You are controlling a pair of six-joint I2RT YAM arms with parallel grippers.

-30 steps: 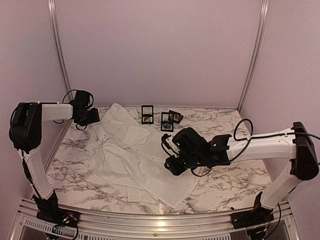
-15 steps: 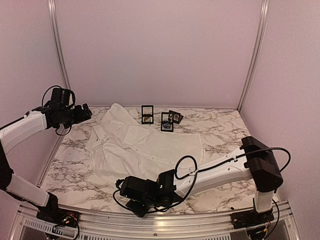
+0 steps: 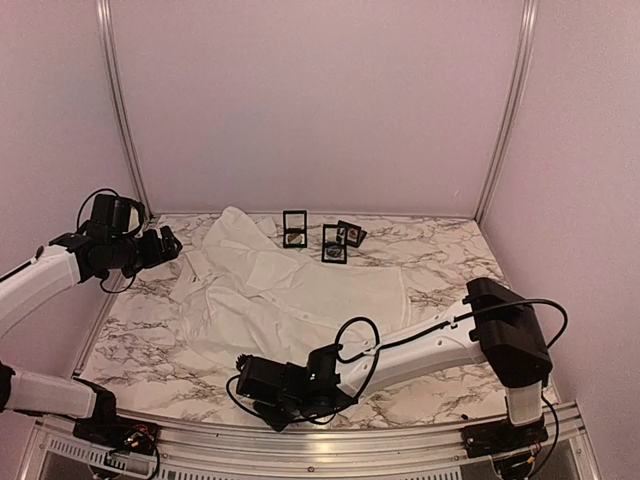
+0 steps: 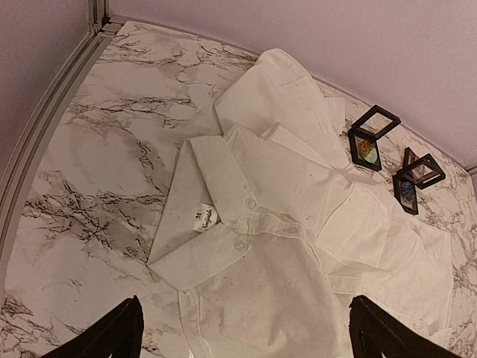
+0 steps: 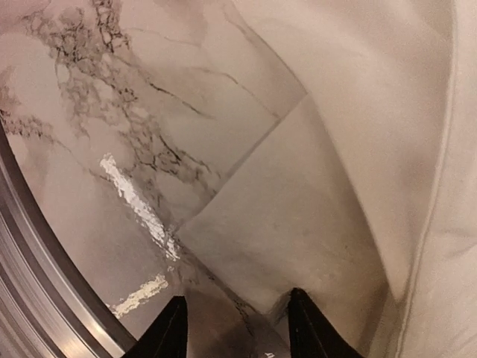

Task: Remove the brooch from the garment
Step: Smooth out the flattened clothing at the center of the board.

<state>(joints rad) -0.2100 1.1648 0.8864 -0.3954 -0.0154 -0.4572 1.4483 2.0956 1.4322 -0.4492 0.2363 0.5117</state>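
1. Garment hem lies at the near edge, between the right gripper's half-parted jaws, unclamped.
2. Thin, limp cloth sprawls mid-surface; likely needs pinning flat beside the brooch, which I cannot see.
3. Left gripper hovers near the far-left corner, jaws wide apart.

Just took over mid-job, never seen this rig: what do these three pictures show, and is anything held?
Two robot arms stand at the near edge of a marble table. The wide picture looks down from above and behind them; the other two come from cameras on their wrists. A white shirt lies crumpled on the table, three small black frames behind it. The left arm hangs at far left, its camera facing the collar, jaws wide open and empty. The right arm reaches along the near edge; its jaws stand part open at a corner of the shirt's hem, apparently clamping nothing.
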